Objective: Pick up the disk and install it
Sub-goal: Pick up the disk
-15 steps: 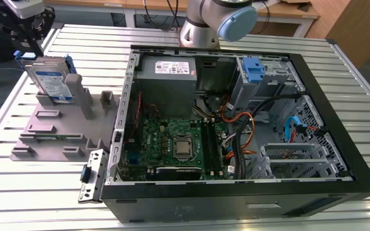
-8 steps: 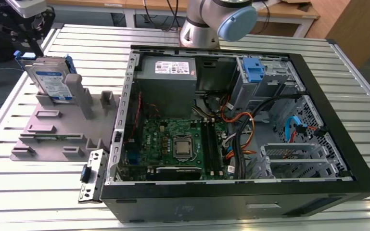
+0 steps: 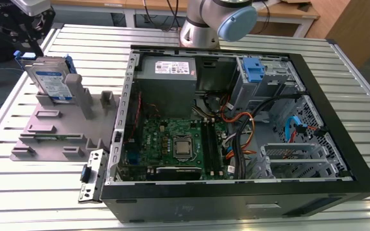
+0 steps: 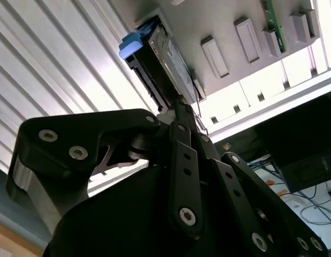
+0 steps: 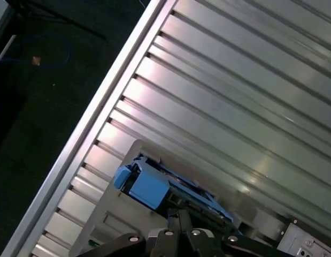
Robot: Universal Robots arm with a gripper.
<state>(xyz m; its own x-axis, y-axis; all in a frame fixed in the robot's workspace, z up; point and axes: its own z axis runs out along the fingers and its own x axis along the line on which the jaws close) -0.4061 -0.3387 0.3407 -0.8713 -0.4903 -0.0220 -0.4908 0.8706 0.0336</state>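
At the exterior view's left, slotted upright into a grey plastic fixture [image 3: 51, 131]: flat rectangular silver-metal disk [image 3: 50, 79], white-and-blue label, blue side rails. Close above its top edge (contact unclear), black gripper [image 4: 179, 107], tips pressed together, pinching nothing. Well apart, toward the exterior view's right, open black computer case [image 3: 338, 149] on ribbed metal table [image 3: 24, 197].

Glossy ribbed metal table [image 3: 31, 192], matt grey plastic holder [image 3: 50, 139], silver-metal disk [image 3: 51, 79]
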